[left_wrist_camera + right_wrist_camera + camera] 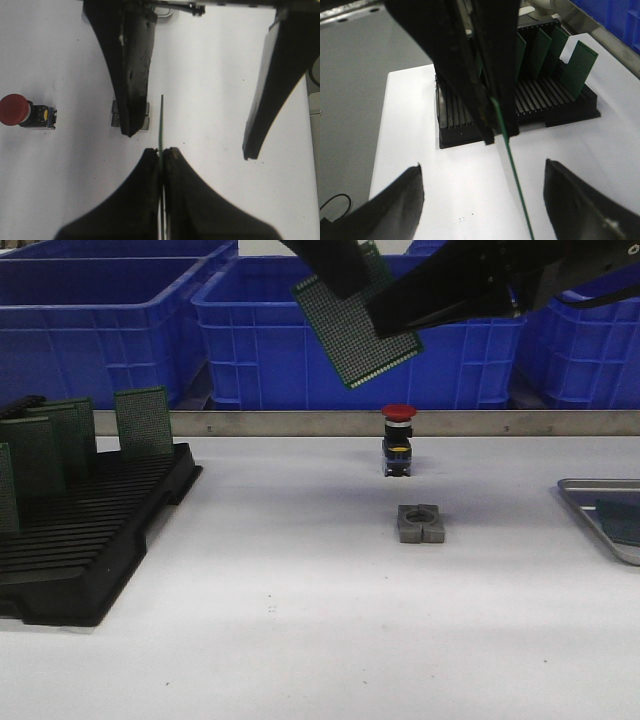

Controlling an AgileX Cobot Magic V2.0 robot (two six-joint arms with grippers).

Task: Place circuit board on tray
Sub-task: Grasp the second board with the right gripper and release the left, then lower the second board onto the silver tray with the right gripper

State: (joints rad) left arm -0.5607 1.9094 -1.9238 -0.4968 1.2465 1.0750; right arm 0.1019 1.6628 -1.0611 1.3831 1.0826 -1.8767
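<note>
A green perforated circuit board (pixel 345 340) hangs tilted, high above the table's middle. My left gripper (pixel 345 280) is shut on its upper part; in the left wrist view (pixel 161 150) the jaws pinch the board (pixel 161 120), seen edge-on. My right gripper (pixel 385 318) is open and its fingers straddle the board without touching it. In the right wrist view (pixel 482 165) the board (pixel 514 175) runs between the spread fingers. The silver-grey tray (pixel 590 502) lies at the table's right edge, partly cut off, with a dark green board (pixel 620 522) in it.
A black slotted rack (pixel 100 540) with several upright green boards (pixel 143 420) stands at the left. A red push button (pixel 398 440) and a grey block (pixel 420 523) sit mid-table below the held board. Blue crates (pixel 260 330) line the back behind a metal rail.
</note>
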